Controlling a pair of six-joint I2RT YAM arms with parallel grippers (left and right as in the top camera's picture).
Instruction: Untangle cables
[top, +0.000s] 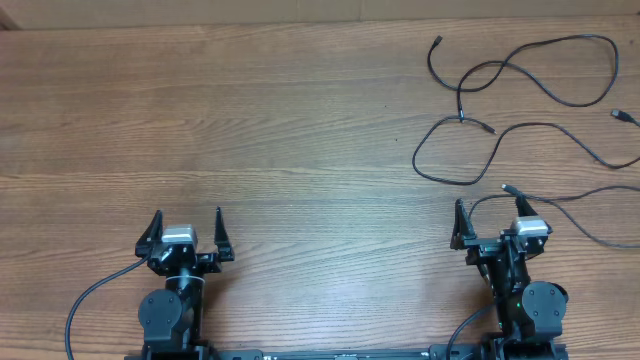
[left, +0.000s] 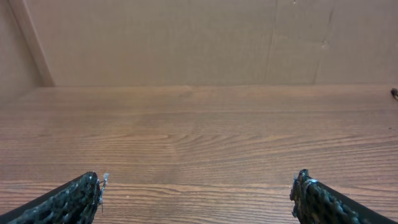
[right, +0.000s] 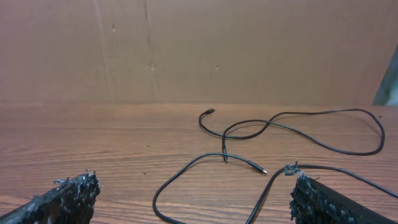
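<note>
From overhead, the cables (top: 500, 62) lie loosely spread and crossing on the bench (top: 250, 120) between 1 and 3 o'clock, none held. The left jaws, at 7 o'clock, are released and wide apart. The right jaws, at 5 o'clock, are equally wide and empty. Only the right wrist view shows the cables (right: 224, 149) up close, with one cord passing just beside a fingertip (right: 305, 193); whether it touches is unclear. The left wrist view shows mostly bare bench (left: 199, 137).

Left gripper (left: 198, 190): your fingers stand wide apart, well above the desk.
Desk (left: 199, 130): wood-grained, with a brown wall (left: 186, 37) at its far edge.
Right edge: small dark item (left: 395, 93), too small to identify.
</note>
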